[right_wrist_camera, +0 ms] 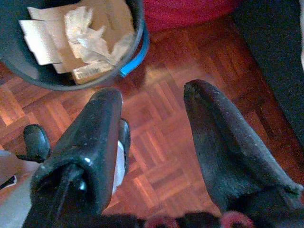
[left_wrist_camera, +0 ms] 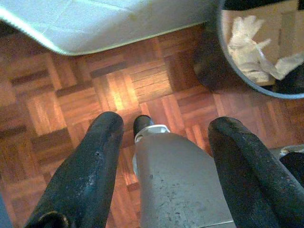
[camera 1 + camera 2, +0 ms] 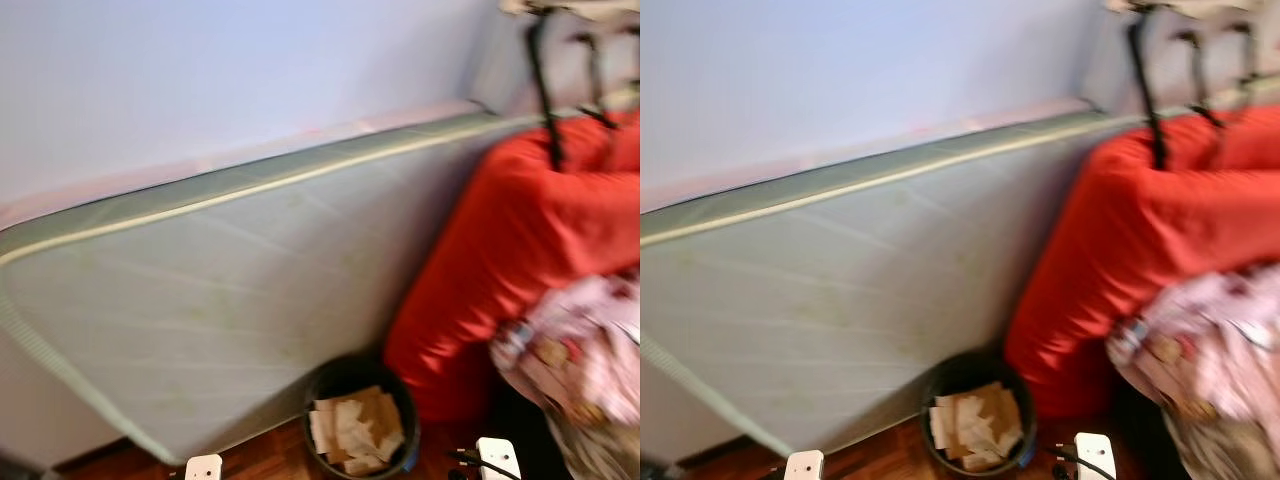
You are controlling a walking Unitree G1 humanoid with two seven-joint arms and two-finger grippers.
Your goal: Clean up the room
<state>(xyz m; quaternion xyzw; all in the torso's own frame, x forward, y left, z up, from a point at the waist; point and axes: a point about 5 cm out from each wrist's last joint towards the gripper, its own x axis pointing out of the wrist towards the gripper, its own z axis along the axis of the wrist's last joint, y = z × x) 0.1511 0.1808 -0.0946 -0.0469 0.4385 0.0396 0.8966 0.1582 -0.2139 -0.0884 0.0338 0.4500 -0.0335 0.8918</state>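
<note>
Your left hand and right hand both hung spread and empty above the floor. The bin, just ahead of them, already held crumpled paper. I judge the cleanup partly done, with more litter to find.

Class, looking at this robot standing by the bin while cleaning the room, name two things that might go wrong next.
1. The dark bin stands close to the robot; a step forward might knock it and spill its paper scraps.
2. The head views are blurred, so the robot may misjudge the mattress and red bag nearby.
</note>
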